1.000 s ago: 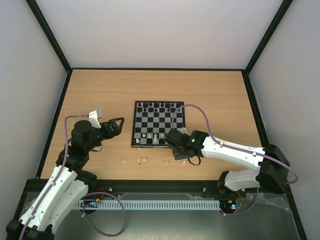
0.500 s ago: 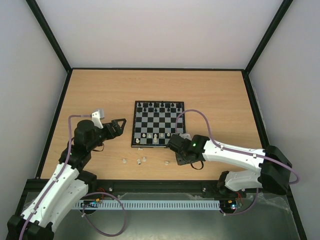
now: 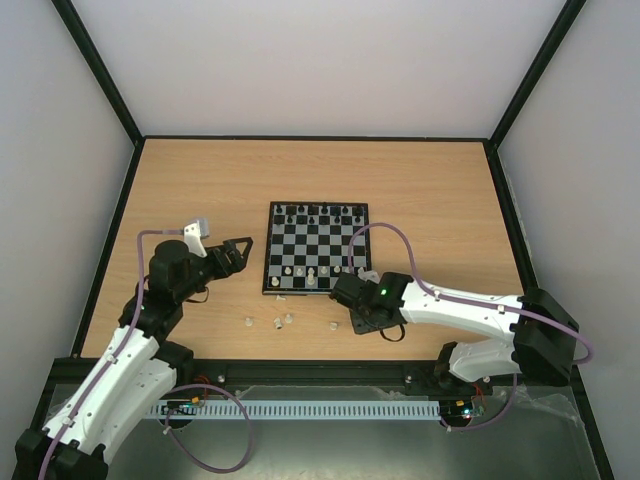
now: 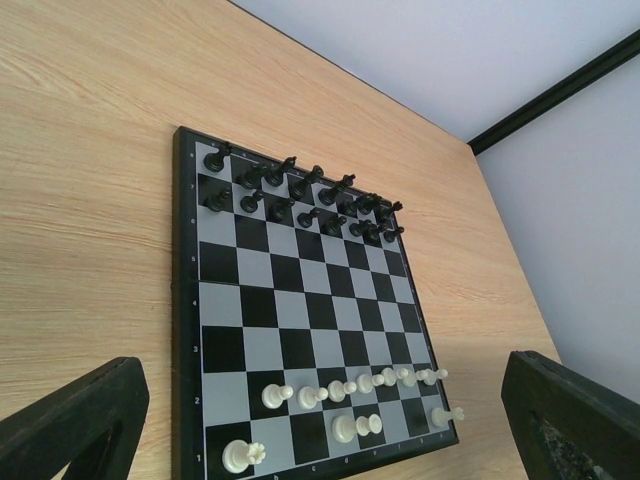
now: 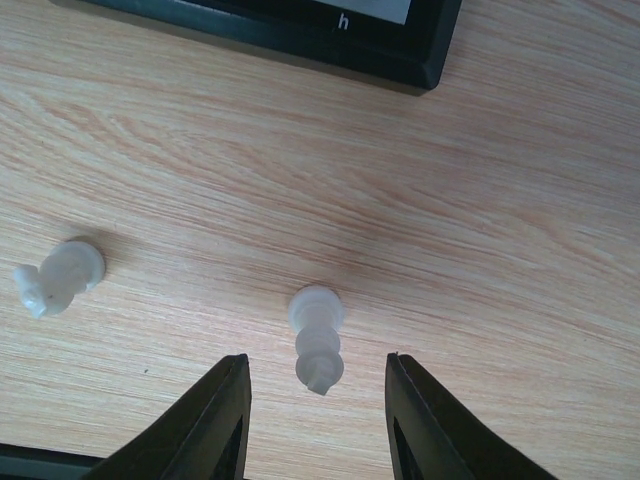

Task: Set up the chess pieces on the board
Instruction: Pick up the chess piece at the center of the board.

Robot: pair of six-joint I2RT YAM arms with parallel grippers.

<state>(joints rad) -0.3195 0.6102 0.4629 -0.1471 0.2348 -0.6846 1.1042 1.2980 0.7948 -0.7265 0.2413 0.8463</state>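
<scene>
The board [image 3: 315, 250] lies mid-table and also shows in the left wrist view [image 4: 300, 320]. Black pieces [image 4: 300, 195] fill its far rows. Several cream-white chess pieces [image 4: 350, 385] stand on its two near rows. My right gripper [image 3: 358, 308] hangs over the table just off the board's near right corner. In the right wrist view it [image 5: 316, 362] is open, with one upright white piece [image 5: 317, 345] between its fingers, not touched. My left gripper [image 3: 235, 255] is open and empty, left of the board; its fingers [image 4: 70, 420] frame the board's near rows.
Loose white pieces lie on the table in front of the board [image 3: 247, 322], [image 3: 277, 323], [image 3: 289, 318], [image 3: 333, 324]. One upright piece [image 5: 55, 275] stands left of the right gripper. The board's corner edge [image 5: 400, 65] is just beyond it.
My right gripper has moved off the board's near right corner, back and slightly left, down over the loose white piece. The left arm shifted slightly, then stayed still.
</scene>
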